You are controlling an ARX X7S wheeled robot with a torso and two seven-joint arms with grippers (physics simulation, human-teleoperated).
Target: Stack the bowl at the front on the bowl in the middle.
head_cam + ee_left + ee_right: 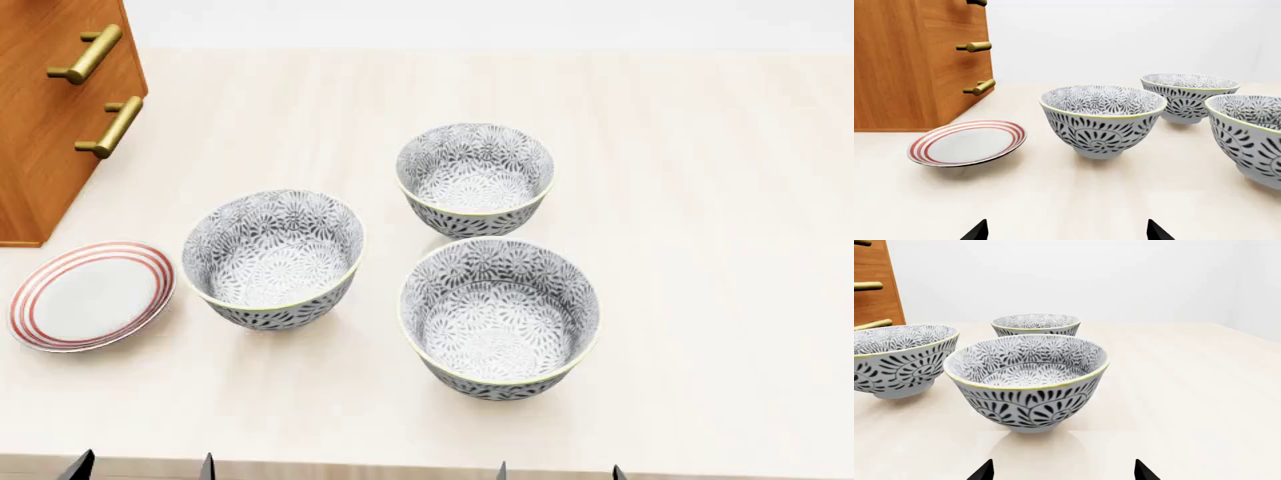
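Three grey-floral bowls with yellow-green rims stand upright and apart on the pale table. The bowl at the front (501, 318) (1027, 380) (1251, 135) is nearest me. The bowl in the middle (272, 260) (1102, 120) (897, 360) stands to its left, a little farther back. My left gripper (142, 470) (1067, 232) is open and empty at the table's near edge, short of the middle bowl. My right gripper (559, 472) (1063, 471) is open and empty just in front of the front bowl. Only the fingertips of each show.
A third matching bowl (475, 180) (1189, 95) (1035, 325) stands farthest back. A red-ringed white plate (91, 296) (967, 142) lies at the left. A wooden cabinet (54, 110) (914, 65) with brass handles rises at the back left.
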